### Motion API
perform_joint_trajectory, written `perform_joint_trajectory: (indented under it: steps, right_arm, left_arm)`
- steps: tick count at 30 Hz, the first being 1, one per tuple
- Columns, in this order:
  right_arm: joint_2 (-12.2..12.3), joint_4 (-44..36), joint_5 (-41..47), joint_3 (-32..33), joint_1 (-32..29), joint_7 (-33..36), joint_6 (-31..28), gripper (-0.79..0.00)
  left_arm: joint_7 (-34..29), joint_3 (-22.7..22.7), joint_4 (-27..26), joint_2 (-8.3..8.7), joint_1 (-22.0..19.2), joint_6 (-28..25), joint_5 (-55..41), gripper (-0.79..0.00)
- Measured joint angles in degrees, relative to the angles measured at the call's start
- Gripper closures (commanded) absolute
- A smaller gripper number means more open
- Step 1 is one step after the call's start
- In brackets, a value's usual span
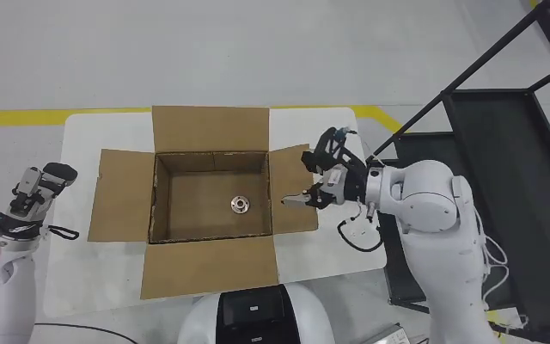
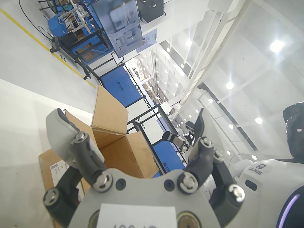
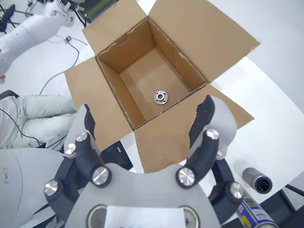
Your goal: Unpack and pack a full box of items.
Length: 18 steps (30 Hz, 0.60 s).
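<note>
Evidently a small metal flange lay flat on the floor of the open cardboard box. It looked rigid, dense for its size and slick, so it would probably be best pinched across its rim or raised hub, with a deep reach between the walls. The right gripper hung over the box's right flap, fingers spread and empty, while the left gripper, likewise spread and empty, stood well apart at the table's left edge.

The box is plain brown cardboard, the table white — the flange a shiny silver. A yellow stripe runs over pale grey floor. The cylinder is dark grey; the can printed yellow and blue.
</note>
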Motion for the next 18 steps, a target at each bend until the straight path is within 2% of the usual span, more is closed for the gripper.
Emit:
perform_joint_trajectory:
  steps: [3, 6, 18]
  right_arm:
    - [0.6, 2.2, 5.8, 5.4, -4.6, -4.0, -4.7, -0.785]
    - [1.1, 3.2, 9.3, 8.4, -7.5, -4.7, -8.1, -0.785]
    - [1.1, 3.2, 9.3, 8.4, -7.5, -4.7, -8.1, -0.785]
  left_arm:
    - [0.0, 0.0, 0.0, 0.00, 0.0, 0.0, 0.0, -0.785]
    - [0.0, 0.0, 0.0, 0.00, 0.0, 0.0, 0.0, -0.785]
    - [0.0, 0.0, 0.0, 0.00, 0.0, 0.0, 0.0, -0.785]
